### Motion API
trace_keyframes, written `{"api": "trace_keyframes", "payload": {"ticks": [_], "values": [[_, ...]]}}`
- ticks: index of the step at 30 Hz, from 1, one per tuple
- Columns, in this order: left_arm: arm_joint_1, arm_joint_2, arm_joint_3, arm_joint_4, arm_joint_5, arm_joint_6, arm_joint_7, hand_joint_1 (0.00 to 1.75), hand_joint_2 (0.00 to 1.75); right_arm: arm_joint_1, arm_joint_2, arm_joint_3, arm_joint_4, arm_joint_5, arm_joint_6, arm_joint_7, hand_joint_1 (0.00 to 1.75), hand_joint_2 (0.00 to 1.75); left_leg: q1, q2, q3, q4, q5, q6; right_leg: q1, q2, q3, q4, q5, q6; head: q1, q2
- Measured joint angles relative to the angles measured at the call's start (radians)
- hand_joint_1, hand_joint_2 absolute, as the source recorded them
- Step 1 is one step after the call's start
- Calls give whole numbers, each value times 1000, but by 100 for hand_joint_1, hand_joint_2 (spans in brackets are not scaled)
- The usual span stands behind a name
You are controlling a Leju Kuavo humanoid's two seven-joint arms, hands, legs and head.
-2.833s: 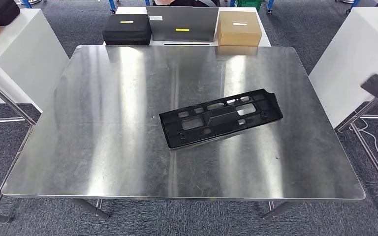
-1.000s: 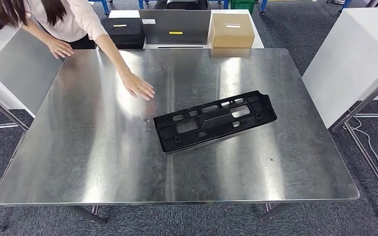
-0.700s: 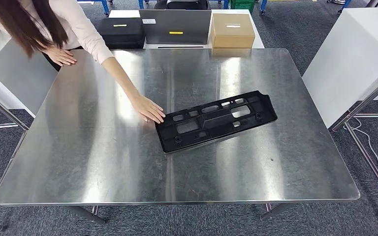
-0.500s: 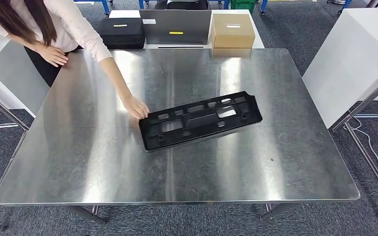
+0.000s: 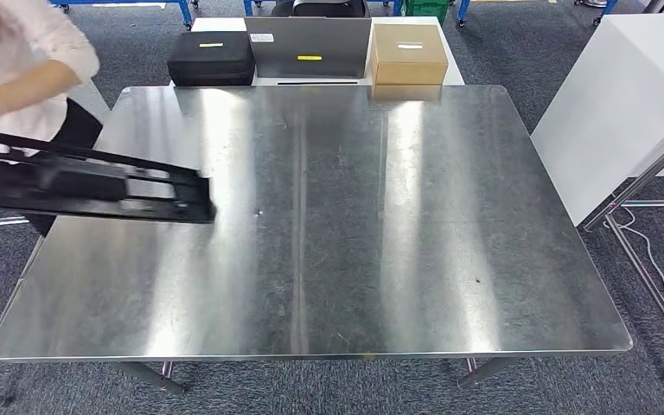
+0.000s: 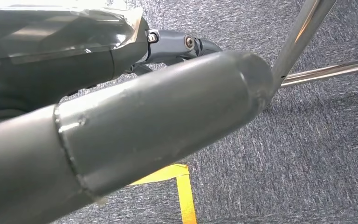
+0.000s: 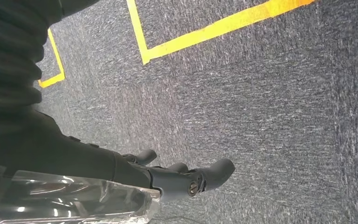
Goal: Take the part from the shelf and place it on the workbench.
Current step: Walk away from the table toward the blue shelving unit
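A person [image 5: 17, 60] holds the long black part [image 5: 95, 186] crosswise over the workbench's [image 5: 354, 225] left edge, nearer the left hand [image 6: 177, 44]; right hand [image 7: 182, 177] hangs empty, fingers loosely apart, left unclear.

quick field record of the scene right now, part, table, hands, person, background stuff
part: black plastic part, held up by a person at the workbench's left edge, blurred
workbench: steel top, nothing resting on it
person: pale sleeve at upper left, holding the part
left hand: hangs over grey carpet, holds nothing; finger pose unclear
right hand: hangs over carpet, fingers apart, holds nothing
behind the workbench: black case, grey panel, cardboard box
task state: part not on the workbench
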State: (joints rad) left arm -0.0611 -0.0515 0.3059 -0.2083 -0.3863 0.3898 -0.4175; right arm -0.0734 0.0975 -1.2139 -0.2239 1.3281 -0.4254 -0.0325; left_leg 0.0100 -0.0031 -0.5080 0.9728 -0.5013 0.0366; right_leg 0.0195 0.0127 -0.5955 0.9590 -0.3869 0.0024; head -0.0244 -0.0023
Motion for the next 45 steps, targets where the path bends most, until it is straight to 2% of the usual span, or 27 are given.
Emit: {"api": "trace_keyframes", "payload": {"ticks": [25, 31, 34, 36, 37, 39, 40, 41, 42, 44, 45], "values": [[4, 0, 0, 1, -6, -18, 5, 0, 0, -1, -10, 31, 2, 29, 11, 32, 0, 175, 0, 0, 0, 0, 0, 0, 0, 0, 0, 0, 0, 0, 0, 0], [4, 2, 0, 3, -6, -23, -5, 0, 0, 0, -9, 39, 6, 27, 13, 31, 0, 175, -7, 0, 1, 3, -3, 10, -8, 0, 1, -1, 1, 3, 0, 0], [4, 1, 0, 3, -4, -23, -11, 0, 0, 0, -11, 40, 7, 25, 13, 29, 0, 175, -8, 1, 4, -4, 9, 21, -10, 0, 1, 0, 5, 12, -1, 0], [4, -2, 0, 4, -3, -23, -17, 0, 0, 0, -14, 40, 7, 23, 12, 29, 0, 175, -1, 4, 11, -19, 23, 28, -10, -2, -15, 33, -16, 16, 2, 0], [4, -3, 0, 4, -3, -23, -19, 0, 0, -1, -16, 40, 7, 22, 12, 29, 0, 175, 3, 6, 13, -25, 28, 29, -12, -3, -35, 80, -41, 16, 5, 0], [4, -4, 0, 4, -3, -23, -21, 0, 0, 0, -18, 40, 8, 21, 12, 29, 0, 175, 3, 9, 10, -26, 31, 30, -23, -4, -92, 217, -104, 17, 8, 0], [5, -4, 0, 5, -3, -23, -21, 0, 0, 1, -18, 40, 8, 21, 12, 29, 0, 175, 4, 10, 9, -25, 31, 29, -29, -5, -114, 274, -124, 22, 8, 0], [6, -5, 0, 5, -3, -23, -22, 0, 0, 2, -19, 40, 8, 21, 12, 29, 0, 175, 6, 11, 8, -24, 32, 27, -36, -5, -119, 298, -130, 31, 8, 0], [6, -6, 0, 5, -3, -23, -23, 0, 0, 3, -20, 40, 8, 20, 12, 29, 0, 175, 9, 11, 7, -23, 31, 22, -43, -6, -103, 278, -121, 43, 9, 0], [6, -6, 0, 5, -3, -24, -24, 0, 0, 2, -20, 40, 8, 20, 12, 29, 0, 175, 16, 11, 7, -15, 27, 8, -58, -10, -22, 145, -84, 70, 10, 0], [5, -6, 0, 5, -3, -24, -25, 0, 0, 0, -20, 40, 8, 19, 12, 29, 0, 175, 17, 11, 5, -7, 21, -2, -59, -8, 16, 80, -71, 76, 12, 0]]}}
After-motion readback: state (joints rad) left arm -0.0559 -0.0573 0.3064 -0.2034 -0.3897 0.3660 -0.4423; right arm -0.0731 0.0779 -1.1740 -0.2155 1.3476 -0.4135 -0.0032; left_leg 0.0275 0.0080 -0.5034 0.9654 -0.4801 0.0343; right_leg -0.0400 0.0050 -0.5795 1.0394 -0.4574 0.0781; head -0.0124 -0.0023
